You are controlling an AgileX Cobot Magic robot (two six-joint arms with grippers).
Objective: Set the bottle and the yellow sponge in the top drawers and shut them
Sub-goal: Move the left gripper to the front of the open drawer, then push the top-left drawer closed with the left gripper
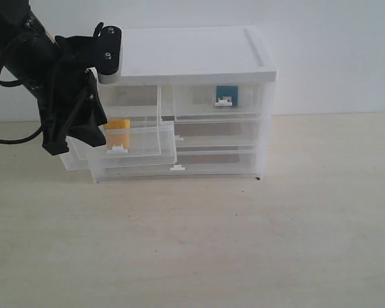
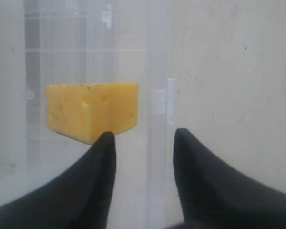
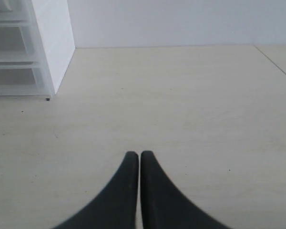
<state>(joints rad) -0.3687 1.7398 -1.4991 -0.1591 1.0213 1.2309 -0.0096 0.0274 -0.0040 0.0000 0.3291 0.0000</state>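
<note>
In the pulled-out left top drawer (image 1: 144,138) lies the yellow sponge (image 2: 91,112), a pitted yellow-orange wedge, near the left tool (image 2: 144,136), parted and empty; the right tool (image 3: 136,154) is pinched closed.

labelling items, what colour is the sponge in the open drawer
Yellow-orange; the sponge shows best in the left wrist view.

Pale wood-grain tabletop (image 3: 190,105) runs under and ahead of my right gripper (image 3: 136,153). Plain white wall (image 3: 181,21) beyond it. White-topped cabinet (image 1: 192,51) off to one side, close to that wall. Light flat, shadows soft.
</note>
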